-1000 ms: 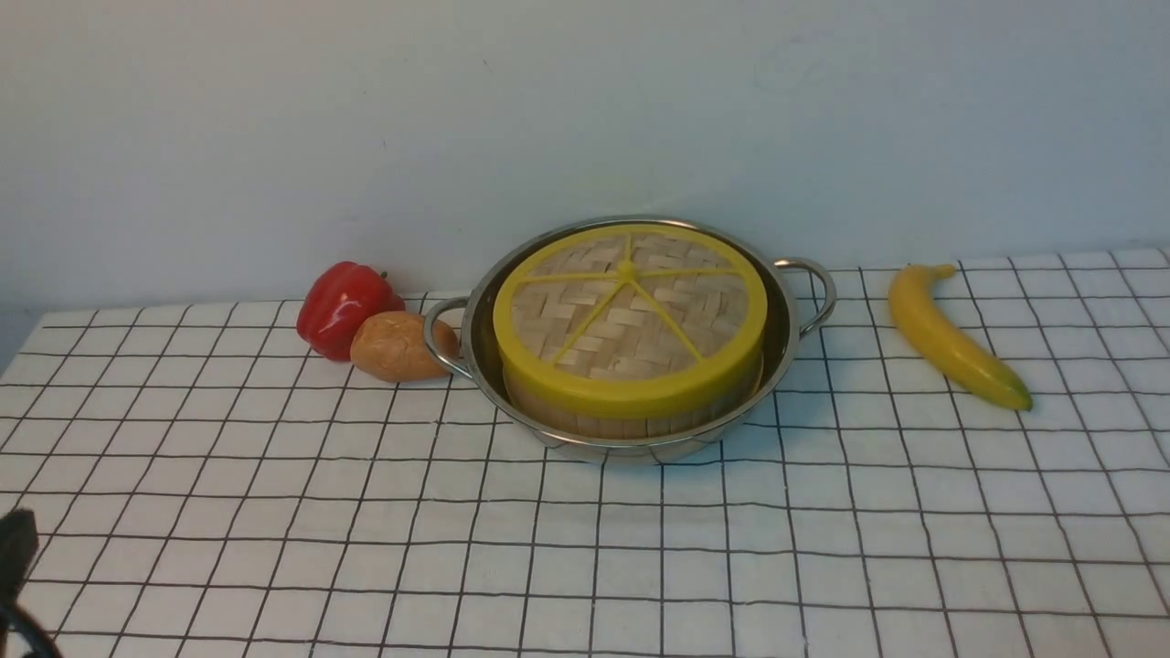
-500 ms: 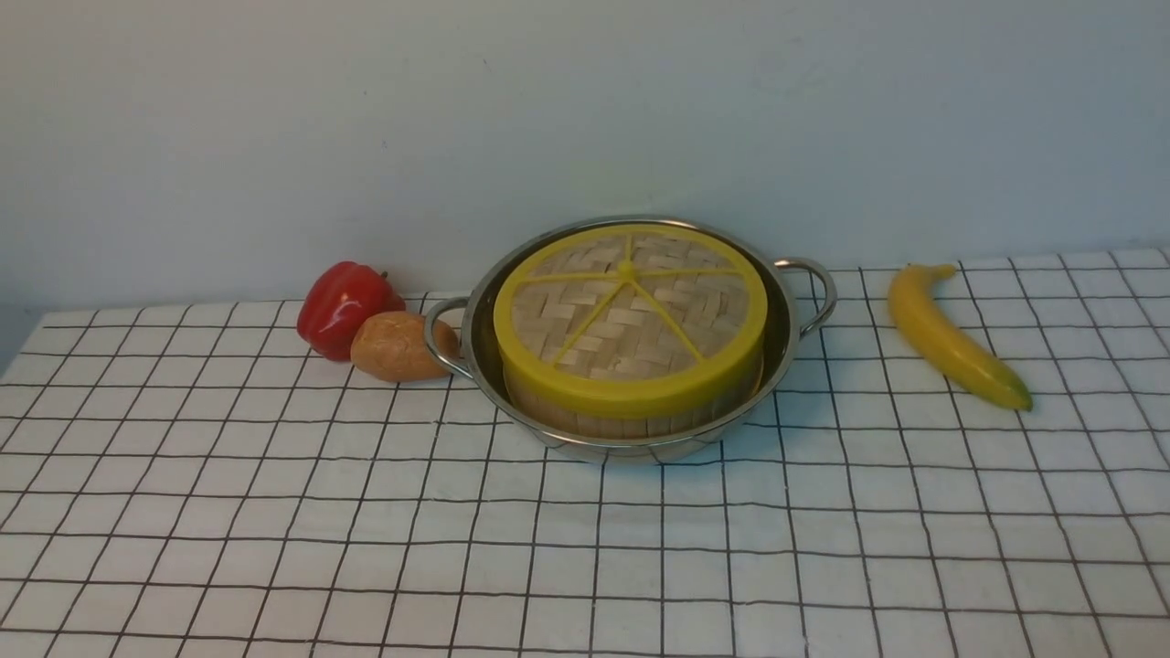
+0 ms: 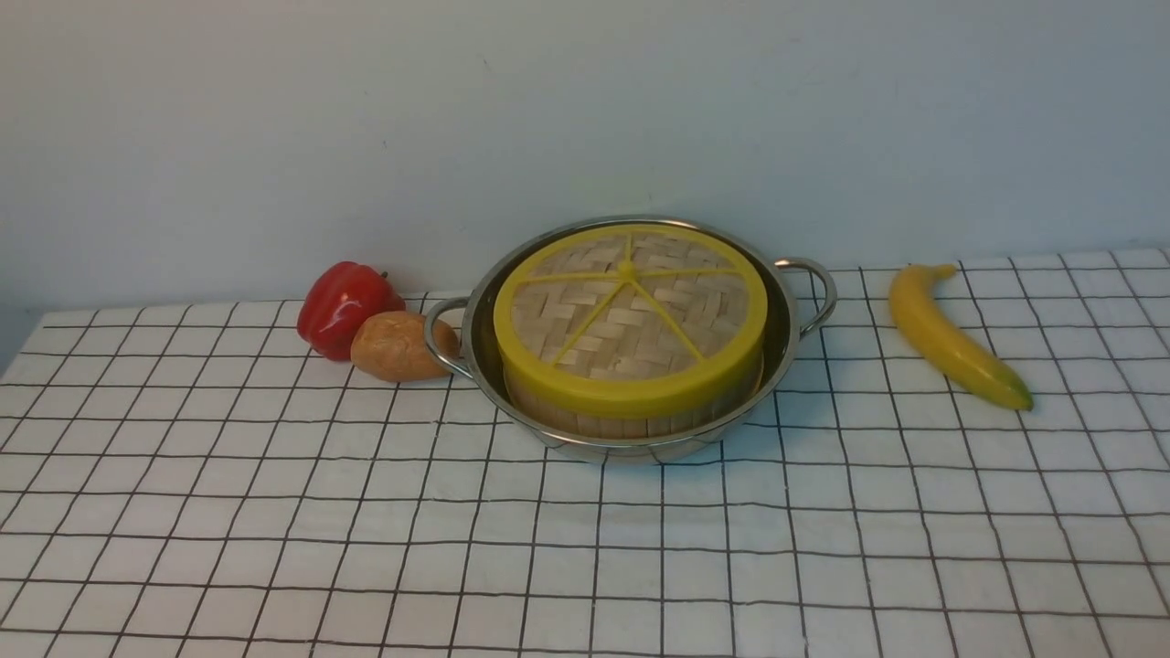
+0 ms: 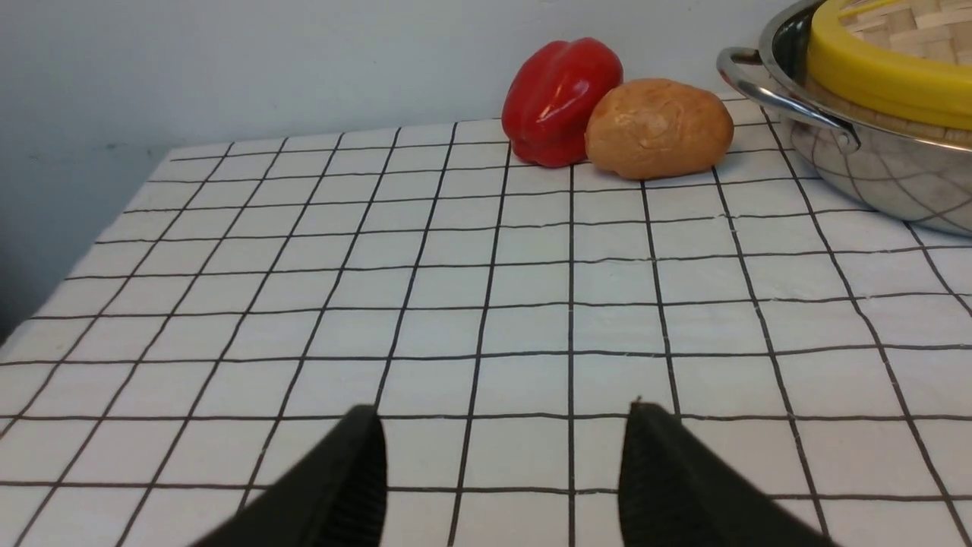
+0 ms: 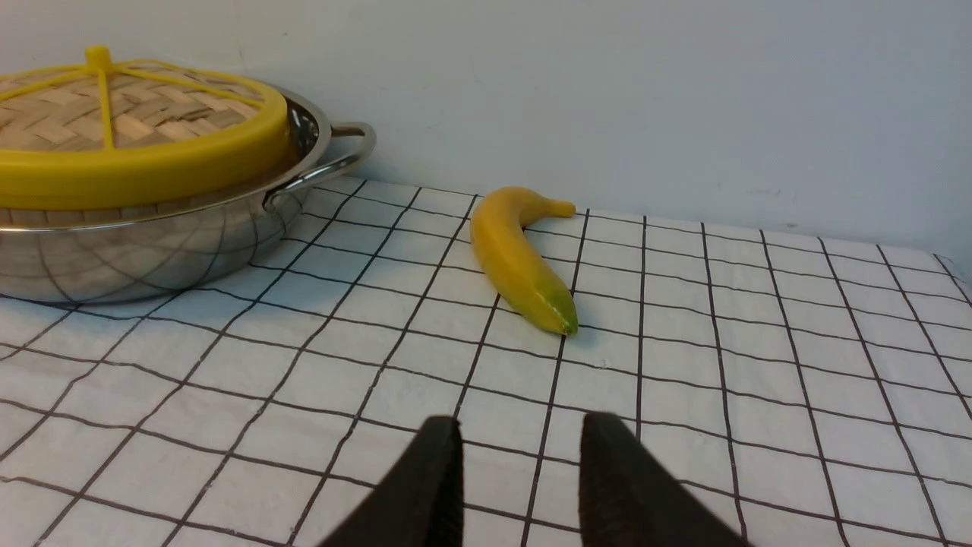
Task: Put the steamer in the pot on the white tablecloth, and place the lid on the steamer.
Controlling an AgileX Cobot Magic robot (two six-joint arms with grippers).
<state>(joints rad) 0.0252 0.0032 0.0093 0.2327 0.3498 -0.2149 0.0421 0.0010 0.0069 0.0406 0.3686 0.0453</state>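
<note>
Your bamboo steamer (image 3: 631, 427) is sitting inside the shiny steel pot (image 3: 640, 450), the woven, yellow-rimmed lid (image 3: 585, 320) covering it. Bare gridded cloth (image 3: 658, 567) is stretching before the pot. Your left gripper (image 4: 505, 456) and right gripper (image 5: 520, 456) are holding nothing, their jaws standing apart, the left's wide.

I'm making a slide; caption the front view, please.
Lidded bamboo steamer in a steel pot, banana to its right.

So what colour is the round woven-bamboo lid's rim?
Yellow rim, clearest in the front view.
</note>
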